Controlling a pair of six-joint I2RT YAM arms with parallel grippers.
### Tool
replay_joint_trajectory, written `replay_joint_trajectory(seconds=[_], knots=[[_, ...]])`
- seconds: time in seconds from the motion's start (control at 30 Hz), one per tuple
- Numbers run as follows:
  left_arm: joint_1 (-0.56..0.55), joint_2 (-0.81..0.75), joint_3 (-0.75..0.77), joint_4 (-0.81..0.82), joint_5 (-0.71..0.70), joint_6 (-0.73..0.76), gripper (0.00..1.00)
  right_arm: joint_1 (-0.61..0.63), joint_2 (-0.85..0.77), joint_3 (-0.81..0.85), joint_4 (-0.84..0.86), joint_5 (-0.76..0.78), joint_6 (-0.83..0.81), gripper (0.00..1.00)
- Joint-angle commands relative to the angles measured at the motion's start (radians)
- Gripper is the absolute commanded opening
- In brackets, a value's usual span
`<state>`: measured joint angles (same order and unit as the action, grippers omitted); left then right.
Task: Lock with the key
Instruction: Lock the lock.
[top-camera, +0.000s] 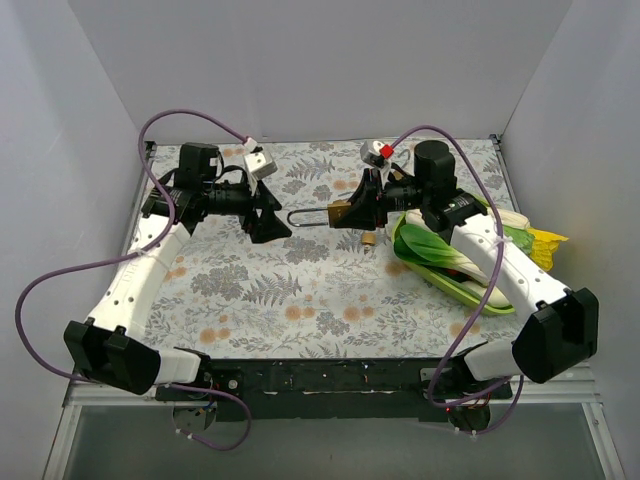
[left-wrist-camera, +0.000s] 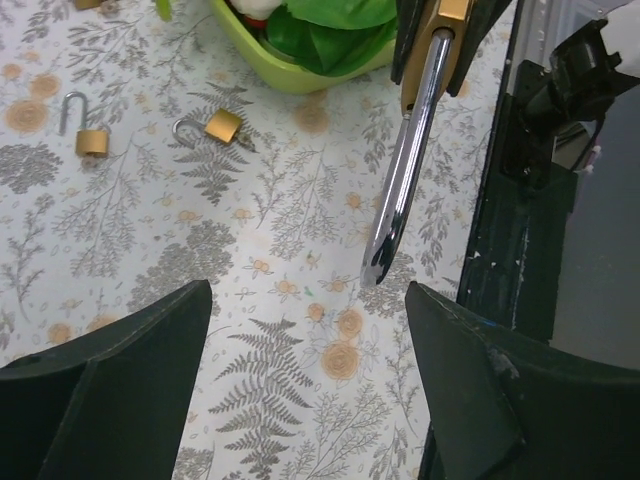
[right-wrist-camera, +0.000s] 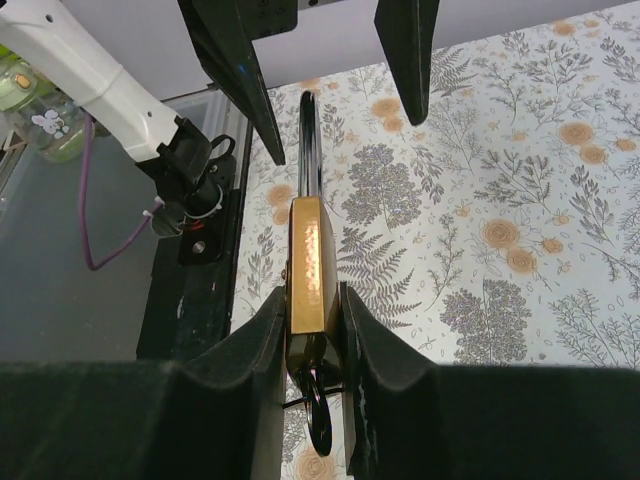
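Left hand (left-wrist-camera: 308, 300): spread wide, gripping nothing; aimed at the free end of the shackle.
Right hand (right-wrist-camera: 312, 300): closed on the brass body of the padlock (right-wrist-camera: 312, 255), one finger pressed to each flat side.
Padlock: held off the worktop (top-camera: 300, 300), over its middle and toward the far edge, lying sideways.
Shackle (left-wrist-camera: 405, 170): long, chromed, standing open; reaches from the body toward the left hand, with its tip in line with the gap between the left fingers and a gap visible on both sides.
Dark piece under the body: hangs between the right fingers; cannot tell what it is.
Green tray (left-wrist-camera: 285, 72): at the right edge of the worktop, holding leafy greens (left-wrist-camera: 335, 22).
Small padlocks (left-wrist-camera: 90, 138) (left-wrist-camera: 222, 125): three, brass, flat on the worktop near the tray, apart from each other.
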<state>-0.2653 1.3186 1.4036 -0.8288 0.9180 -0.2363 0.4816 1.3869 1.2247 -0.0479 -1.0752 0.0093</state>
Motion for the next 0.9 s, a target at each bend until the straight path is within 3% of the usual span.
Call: replay_joint_trajectory(seconds=[0.0,0.03,0.23,0.6,0.8,0.87], knots=[[-0.058,-0.021,-0.011,0.008,0.059,0.012,0.75,0.000,-0.083,-0.007,0.114,-0.057,0.002,0.01],[-0.071,-0.019,-0.015,0.005,0.058,0.012,0.70,0.000,-0.089,-0.007,0.111,-0.051,-0.003,0.01],[-0.135,-0.019,-0.031,0.016,0.050,0.008,0.61,0.005,-0.085,0.009,0.099,-0.042,-0.006,0.01],[-0.163,-0.021,-0.038,0.051,0.039,0.009,0.24,0.012,-0.065,0.016,0.066,-0.061,-0.042,0.01],[-0.183,-0.013,-0.043,0.053,0.032,0.011,0.18,0.025,-0.046,0.028,0.022,-0.074,-0.075,0.01],[-0.192,-0.007,-0.043,0.051,0.032,0.011,0.09,0.031,-0.040,0.033,-0.007,-0.072,-0.089,0.01]])
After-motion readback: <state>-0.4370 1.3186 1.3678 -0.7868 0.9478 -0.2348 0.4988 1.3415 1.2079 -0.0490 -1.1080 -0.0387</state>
